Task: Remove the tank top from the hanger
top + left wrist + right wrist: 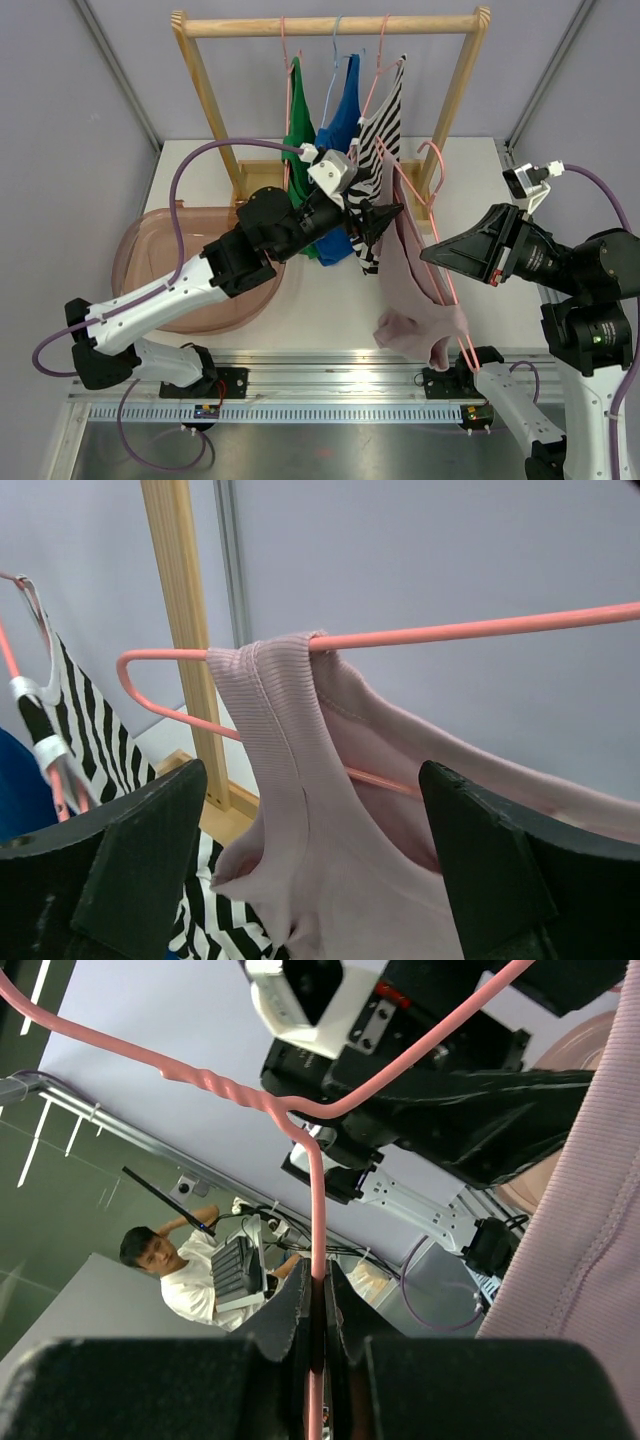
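Clamping the thin wire of the pink hanger in the right tool, fully closed on it, out in front of the wooden rack and above the white tabletop. Holding that hanger steeply tilted, with its hook up near the rack's right post and its lower end down toward the near edge of the tabletop. Carrying the pale pink tank top on the hanger, draping along the sloping wire and bunching in a heap at the low end. Hanging one ribbed shoulder strap over the upper wire, close to the hanger's bend, as seen from the left wrist view. Reaching in from the left with the left tool, wide open, setting one black finger on either side of that strap and gripping nothing; touching the cloth or not, impossible to tell. Showing on the rail a green top, a blue top and a black-and-white striped top, all hanging just behind the left tool. Showing also a translucent pink basin at the left of the tabletop, partly hidden under the left arm.
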Controlling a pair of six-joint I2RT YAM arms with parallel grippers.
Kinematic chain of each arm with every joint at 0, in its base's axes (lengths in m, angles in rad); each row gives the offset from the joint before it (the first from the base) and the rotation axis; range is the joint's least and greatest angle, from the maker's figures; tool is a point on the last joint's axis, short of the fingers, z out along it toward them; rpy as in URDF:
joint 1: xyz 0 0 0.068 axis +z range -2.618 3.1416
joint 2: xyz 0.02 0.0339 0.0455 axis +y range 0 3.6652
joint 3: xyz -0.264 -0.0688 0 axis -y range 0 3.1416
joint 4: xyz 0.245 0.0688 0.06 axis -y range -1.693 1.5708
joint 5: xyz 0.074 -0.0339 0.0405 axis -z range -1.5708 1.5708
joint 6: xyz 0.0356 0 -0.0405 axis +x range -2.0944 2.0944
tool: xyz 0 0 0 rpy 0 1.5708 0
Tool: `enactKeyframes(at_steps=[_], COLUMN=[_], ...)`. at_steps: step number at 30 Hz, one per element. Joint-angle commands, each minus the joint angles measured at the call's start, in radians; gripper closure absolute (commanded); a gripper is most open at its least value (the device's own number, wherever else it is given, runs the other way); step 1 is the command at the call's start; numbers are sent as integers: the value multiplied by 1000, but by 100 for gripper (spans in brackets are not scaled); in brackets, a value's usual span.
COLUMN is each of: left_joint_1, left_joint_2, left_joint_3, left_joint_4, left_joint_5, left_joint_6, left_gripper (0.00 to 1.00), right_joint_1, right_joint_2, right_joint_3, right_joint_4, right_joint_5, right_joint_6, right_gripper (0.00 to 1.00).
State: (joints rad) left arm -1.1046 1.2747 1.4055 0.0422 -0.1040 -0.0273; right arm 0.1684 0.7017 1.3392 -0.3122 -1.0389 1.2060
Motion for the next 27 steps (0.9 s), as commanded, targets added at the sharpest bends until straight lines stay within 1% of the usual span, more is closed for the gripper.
enactKeyframes(at_steps=[1,2,3,4,6,7,8,9,10,11,12,13,14,16,17,18,19,20,21,22,23,25,26,27], left_joint_1=[-4,-3,-4,-3,-3,-4,-3,-3,-4,-3,-3,-3,-3,-1,-1,-3,-1,-1,-3,-1,-1,6,14,37], left_joint_2=[9,11,17,20,25,26,29,32,41,44,45,45,43,37,31,25,22,8,-1,-11,-23,-54,-63,-75], left_joint_3=[56,49,47,46,43,39,36,38,42,46,52,50,50,43,41,39,38,36,33,20,12,1,0,7], left_joint_4=[104,110,114,116,116,120,123,125,124,120,117,120,123,133,142,143,148,151,159,166,186,194,168,136], left_joint_5=[-28,-36,-39,-43,-54,-57,-68,-71,-79,-114,-138,-170,-250,-319,-404,-452,-509,-614,-667,-775,-818,-896,-933,-941], left_joint_6=[21,21,21,47,49,50,52,52,52,52,47,35,32,33,32,2,-8,-13,-14,-14,-11,-13,-22,-37], left_gripper=[13,16,24,30,39,48,50,57,73,81,89,100,100,100,100,100,100,100,100,100,100,100,100,100], right_joint_1=[14,19,19,20,20,22,23,22,22,23,23,29,34,45,58,68,77,98,109,118,131,163,172,187], right_joint_2=[-4,-4,-2,-4,2,4,5,2,1,2,8,16,21,38,45,50,54,70,76,81,87,82,76,74], right_joint_3=[66,66,66,67,72,71,66,55,54,57,73,84,87,75,69,68,69,74,72,68,48,12,-11,-17], right_joint_4=[7,8,13,10,1,7,21,39,56,44,24,-26,-36,-25,-22,-27,-66,-100,-164,-188,-194,-133,-108,-64], right_joint_5=[-24,-26,-29,-27,-26,-27,-30,-42,-46,-46,-46,-47,-53,-84,-99,-104,-107,-115,-118,-124,-148,-185,-216,-233], right_joint_6=[-14,-11,-10,-16,-29,-23,-13,12,13,4,-41,-65,-81,-71,-77,-92,-115,-169,-195,-216,-241,-227,-202,-191], right_gripper=[100,100,100,100,100,100,100,100,100,100,100,100,100,100,100,100,100,100,100,100,100,100,100,100])
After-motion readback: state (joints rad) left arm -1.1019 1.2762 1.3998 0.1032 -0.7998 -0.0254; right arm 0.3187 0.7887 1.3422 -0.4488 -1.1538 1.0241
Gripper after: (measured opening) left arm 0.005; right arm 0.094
